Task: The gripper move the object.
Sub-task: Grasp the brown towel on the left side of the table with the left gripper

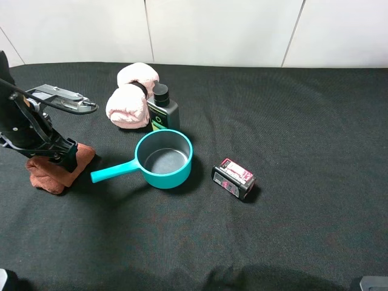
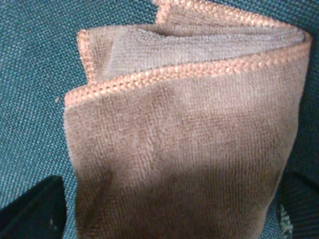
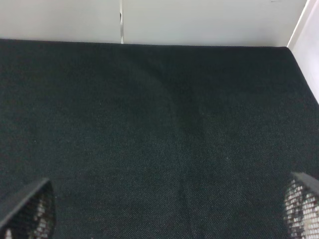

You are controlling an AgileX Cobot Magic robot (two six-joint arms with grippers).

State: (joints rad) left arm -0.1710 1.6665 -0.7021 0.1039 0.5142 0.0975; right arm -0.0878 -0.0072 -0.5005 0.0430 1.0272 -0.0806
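Observation:
A folded brown cloth (image 1: 56, 174) lies on the black table at the left. My left gripper (image 1: 63, 156) is down over it. In the left wrist view the cloth (image 2: 184, 149) fills the frame, and the left gripper (image 2: 167, 219) is open with one finger on each side of the cloth. I cannot tell whether the fingers touch it. My right gripper (image 3: 164, 214) is open and empty over bare black cloth. Only a corner of it (image 1: 372, 283) shows at the bottom right of the high view.
A teal saucepan (image 1: 163, 159) stands mid-table, its handle pointing left toward the brown cloth. Behind it are a dark bottle (image 1: 162, 108) and a rolled pink towel (image 1: 128, 97). A small black and pink box (image 1: 234, 178) lies right of the pan.

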